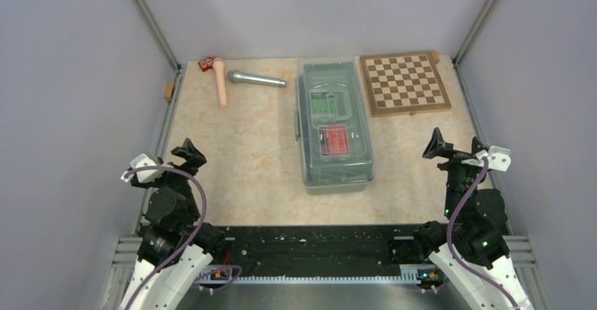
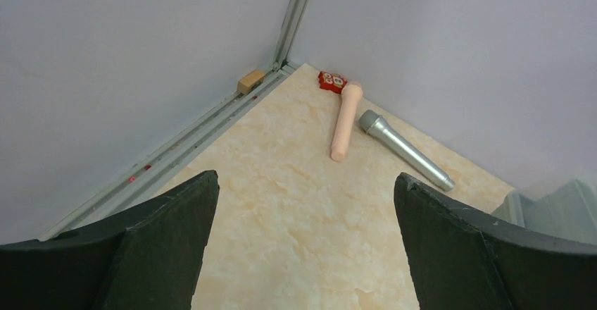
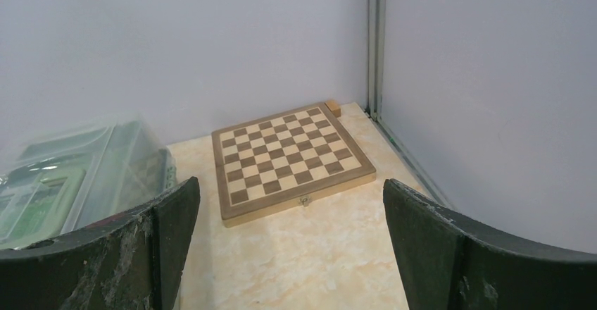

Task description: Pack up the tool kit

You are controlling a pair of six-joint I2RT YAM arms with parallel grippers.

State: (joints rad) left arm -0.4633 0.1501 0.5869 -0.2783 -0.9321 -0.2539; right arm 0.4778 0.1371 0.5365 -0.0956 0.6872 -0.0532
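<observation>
Nearest to the camera stand the two arms at the near edge of the worktop (image 1: 246, 162), one on each side. Both left fingers (image 2: 169, 239) and right fingers (image 3: 162, 239) are spread wide apart and they hold nothing; each pair hangs above bare worktop, well apart from every object.

Between the arms, a little to the right of the middle, lies the sage-green toolbox (image 1: 334, 127), with its long side pointing to the back wall. Its translucent lid lies down over it. Through the lid a small red box (image 1: 334, 141) shows in the nearer half and a green box (image 1: 329, 102) behind it.

Just beside the toolbox, in the far right corner, lies a wooden chessboard (image 1: 403, 82), flat and closed. On the far left lie a silver microphone (image 1: 257, 79), a peach-coloured rod (image 1: 221, 81) near it, and a small red piece (image 1: 206, 63) at the far end of the rod
</observation>
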